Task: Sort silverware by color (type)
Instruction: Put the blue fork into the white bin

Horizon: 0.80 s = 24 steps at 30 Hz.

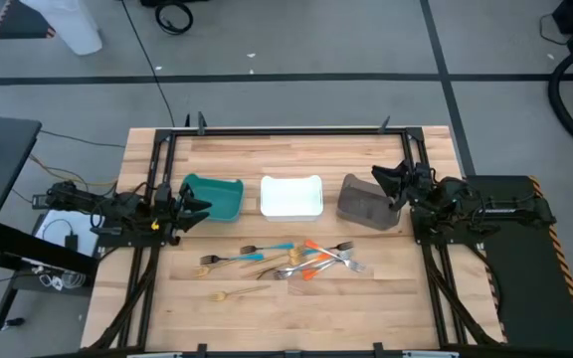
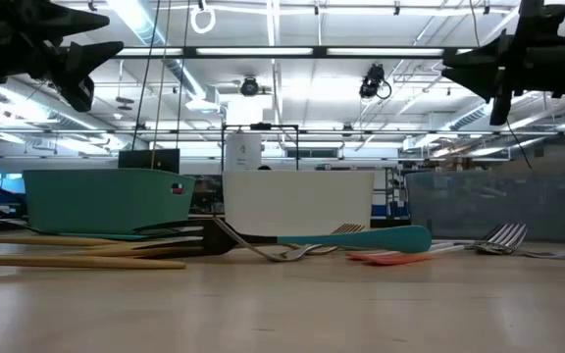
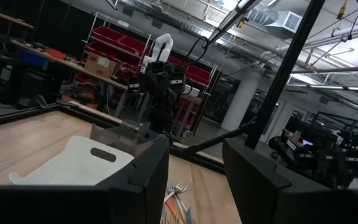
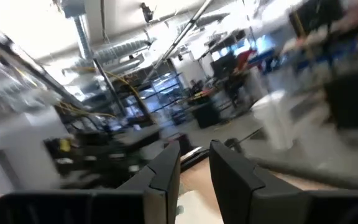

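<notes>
The silverware lies loose on the wooden table in front of three bins. It includes a blue-handled fork (image 1: 267, 249), orange-handled pieces (image 1: 313, 261), plain silver forks (image 1: 343, 253) and gold forks (image 1: 213, 262), with one gold fork (image 1: 233, 293) lying apart, nearer the front edge. My left gripper (image 1: 205, 204) hovers open at the left edge, beside the teal bin (image 1: 217, 197), nothing between its fingers (image 3: 148, 168). My right gripper (image 1: 381, 182) hovers at the right, over the grey-brown bin's (image 1: 364, 204) far right corner. A small gap shows between its fingers (image 4: 166, 165), which hold nothing.
A white bin (image 1: 291, 196) stands between the teal and grey-brown ones. A black frame (image 1: 286, 130) runs along the table's far and side edges. Bare wood lies left and right of the cutlery pile and along the near edge.
</notes>
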Motion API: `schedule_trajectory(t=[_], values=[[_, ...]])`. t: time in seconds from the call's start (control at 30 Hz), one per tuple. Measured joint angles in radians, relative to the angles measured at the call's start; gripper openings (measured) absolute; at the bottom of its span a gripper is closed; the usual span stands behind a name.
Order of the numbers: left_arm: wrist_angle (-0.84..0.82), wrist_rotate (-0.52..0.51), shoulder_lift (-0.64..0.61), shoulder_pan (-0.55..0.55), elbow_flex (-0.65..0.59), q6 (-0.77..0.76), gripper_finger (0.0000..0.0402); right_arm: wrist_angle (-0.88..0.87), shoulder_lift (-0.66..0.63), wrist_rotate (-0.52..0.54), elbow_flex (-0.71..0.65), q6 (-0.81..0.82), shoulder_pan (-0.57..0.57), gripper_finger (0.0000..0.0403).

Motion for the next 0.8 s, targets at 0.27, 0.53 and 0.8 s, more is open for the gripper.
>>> schedule_trajectory(t=[0.27, 0.53, 0.8], values=[[0.03, -0.009, 0.0, 0.001, 0.0, 0.0, 0.016, 0.035, 0.0, 0.076, 0.001, -0.319, -0.003, 0.0094], [0.043, -0.022, 0.0, 0.001, 0.0, 0.0, 0.016, 0.073, 0.0, 0.072, 0.001, -0.186, -0.003, 0.0094], [0.22, -0.081, 0.0, 0.001, 0.0, 0.099, 0.016, 0.078, 0.025, 0.138, 0.001, 0.069, -0.012, 0.0094]])
